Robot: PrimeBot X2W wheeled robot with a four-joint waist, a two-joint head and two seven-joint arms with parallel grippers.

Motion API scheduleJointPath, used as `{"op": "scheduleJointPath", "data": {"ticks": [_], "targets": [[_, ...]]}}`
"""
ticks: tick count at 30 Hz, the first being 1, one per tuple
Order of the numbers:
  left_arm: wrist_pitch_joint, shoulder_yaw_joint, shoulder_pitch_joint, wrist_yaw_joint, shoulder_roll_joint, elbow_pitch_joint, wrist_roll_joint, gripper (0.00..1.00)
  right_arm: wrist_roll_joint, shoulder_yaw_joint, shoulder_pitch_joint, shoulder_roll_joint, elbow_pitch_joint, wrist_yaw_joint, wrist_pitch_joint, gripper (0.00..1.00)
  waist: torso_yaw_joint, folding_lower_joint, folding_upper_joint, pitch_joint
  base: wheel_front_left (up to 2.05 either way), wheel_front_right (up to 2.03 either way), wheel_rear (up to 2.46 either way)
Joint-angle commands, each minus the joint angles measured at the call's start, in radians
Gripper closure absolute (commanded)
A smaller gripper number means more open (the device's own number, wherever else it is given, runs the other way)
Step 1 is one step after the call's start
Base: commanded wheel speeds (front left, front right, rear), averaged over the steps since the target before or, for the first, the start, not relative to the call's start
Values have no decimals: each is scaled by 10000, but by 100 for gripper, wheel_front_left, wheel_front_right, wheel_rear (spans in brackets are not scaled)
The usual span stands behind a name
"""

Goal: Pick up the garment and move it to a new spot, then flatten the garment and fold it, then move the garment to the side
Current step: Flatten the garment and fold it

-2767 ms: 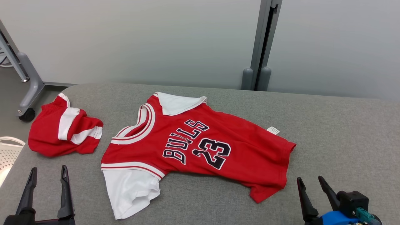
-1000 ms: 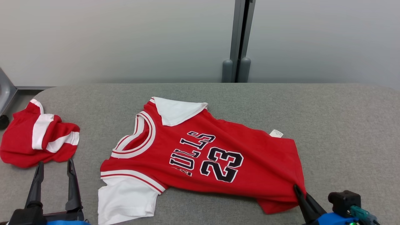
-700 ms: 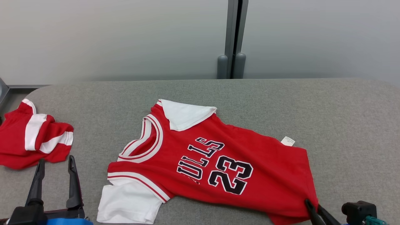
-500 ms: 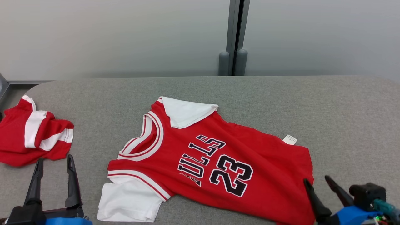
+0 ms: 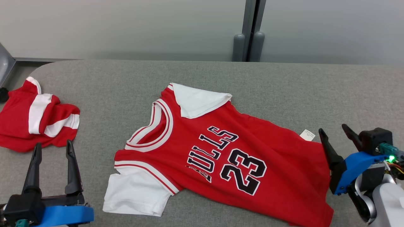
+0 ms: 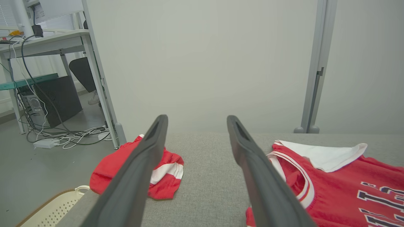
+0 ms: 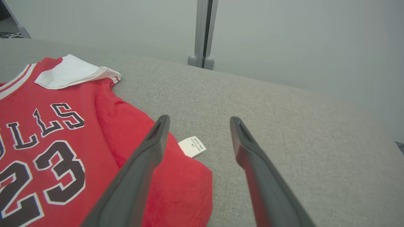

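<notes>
Right end effector (image 5: 332, 129) stands open beside the jersey (image 5: 277, 151), laid crosswise, collar left, hem right.

Well beyond both pairs of jaws runs a pale grey partition wall (image 5: 126, 28), its grey post (image 7: 202, 31) straight ahead of the right gripper (image 7: 199, 119). Under the jaws spreads a grey fabric tabletop (image 5: 284, 82). Left of the left gripper (image 6: 197, 119), a white desk (image 6: 47, 39) shelters a dark computer tower (image 6: 56, 97). Cables (image 6: 63, 138) tangle on the grey floor (image 6: 31, 170), with bright blinds (image 6: 63, 22) behind.
</notes>
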Motion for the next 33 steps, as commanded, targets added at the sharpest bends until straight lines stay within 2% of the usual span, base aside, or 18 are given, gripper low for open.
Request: {"op": "scheduleJointPath", "data": {"ticks": [1, 6, 13, 14, 15, 22, 28, 33], "targets": [[-25, 13, -228, -17, -23, -9, 24, 0, 25, 103, -269, -66, 471, 1, -89, 0, 120, -1, -1, 143, 0, 0, 0], [-25, -75, -442, -43, -64, 67, 60, 0, 127, 240, -668, -128, 2425, 1, -475, 0, 330, -1, -1, 329, 0, 0, 0], [-25, -8, -427, -61, -100, 90, 73, 0, 223, 572, -825, 12, 4110, 1, -841, 0, 390, -1, -1, 343, 0, 0, 0], [-25, 8, -397, -63, -107, 95, 73, 0, 321, 652, -863, 50, 4315, 1, -842, 33, 389, -1, -1, 327, 0, 0, 0], [-25, 18, -371, -64, -113, 103, 81, 0, 404, 743, -885, 58, 4487, 3, -886, 100, 389, -1, -1, 316, 0, 0, 0], [-25, -39, -546, -89, -169, 162, 101, 0, 752, 1039, -2365, -489, 4678, 1, -1876, 100, 485, -1, -1, 284, 0, 0, 0], [-25, -117, -613, -117, -190, 163, 125, 0, 638, 1291, -3877, -914, 4737, 1, -2053, 100, 634, -1, -1, 411, 0, 0, 0], [-25, -274, -858, -135, -253, 148, 130, 0, 519, 1623, -5458, -1107, 5243, 1, -1891, 100, 862, -1, -1, 715, 0, 0, 0]]}}
